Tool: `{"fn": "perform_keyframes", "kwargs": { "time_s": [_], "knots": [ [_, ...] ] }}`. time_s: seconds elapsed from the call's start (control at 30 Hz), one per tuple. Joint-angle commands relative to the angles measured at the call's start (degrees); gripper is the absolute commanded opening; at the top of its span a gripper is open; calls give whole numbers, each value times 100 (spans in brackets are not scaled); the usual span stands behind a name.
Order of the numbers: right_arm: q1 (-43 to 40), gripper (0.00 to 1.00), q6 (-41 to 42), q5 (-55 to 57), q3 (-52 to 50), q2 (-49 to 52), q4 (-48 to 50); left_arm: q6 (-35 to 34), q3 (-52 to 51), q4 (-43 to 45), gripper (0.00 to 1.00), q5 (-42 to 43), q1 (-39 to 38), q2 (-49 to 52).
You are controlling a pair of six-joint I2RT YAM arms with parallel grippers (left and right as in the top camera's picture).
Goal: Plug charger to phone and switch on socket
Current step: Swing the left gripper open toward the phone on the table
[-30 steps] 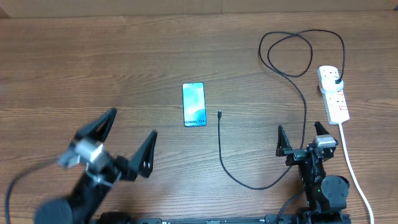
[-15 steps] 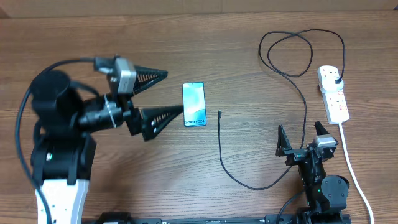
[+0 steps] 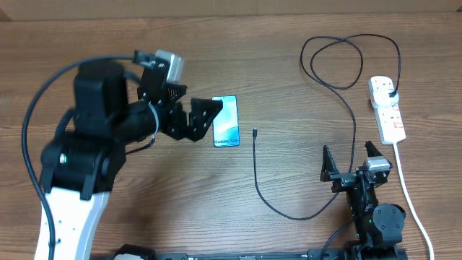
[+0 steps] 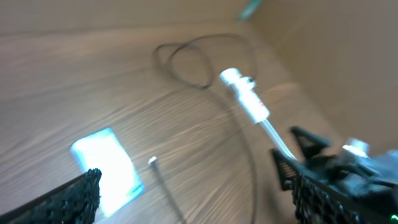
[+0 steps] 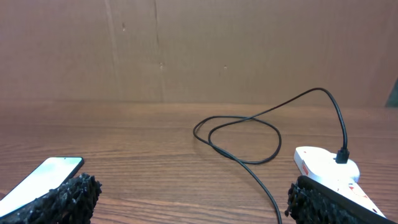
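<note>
The phone [image 3: 227,121] lies screen-up and lit at the table's middle. It also shows in the left wrist view [image 4: 104,165] and the right wrist view [image 5: 47,174]. The charger [image 3: 256,162] is a thin black cable. Its free tip [image 3: 255,132] lies just right of the phone, apart from it. Its plug [image 3: 392,94] sits in the socket [image 3: 387,110] at the right. My left gripper [image 3: 192,108] is open, hovering high above the table, short of the phone. My right gripper [image 3: 349,160] is open and empty near the front edge.
The cable makes a loop [image 3: 336,61] at the back right and a long bend [image 3: 303,215] at the front. The socket's thick white cord [image 3: 408,188] runs to the front right. A brown wall [image 5: 199,50] bounds the far side.
My left arm has swung from the front left up and right, and its open gripper is now high above the table, short of the phone. The right arm, phone and cable have not moved.
</note>
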Motion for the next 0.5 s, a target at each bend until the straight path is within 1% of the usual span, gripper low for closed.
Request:
{"fn": "perform_keyframes", "kwargs": {
  "time_s": [0.0,0.07,0.13,0.17,0.3,0.4,0.47],
  "knots": [
    [-15,100,-9,55,-61,-52,37,208,1287,-1078,100,-1757,-321,894],
    [-15,100,-9,55,-61,-52,37,210,1998,-1790,100,-2151,-455,1427],
    [-15,100,-9,55,-61,-52,37,208,2505,-2186,100,-2184,-531,1869],
    [-15,100,-9,55,-61,-52,37,192,2667,-2236,100,-1963,-562,2068],
    [-15,100,-9,55,-61,-52,37,-175,2704,-2243,100,-964,-562,2387],
    [-15,100,-11,55,-61,-52,37,-210,2704,-2223,100,-551,-562,2629],
    [-15,100,-11,55,-61,-52,37,-326,2704,-2229,100,-529,-564,2730]
  ]
}}
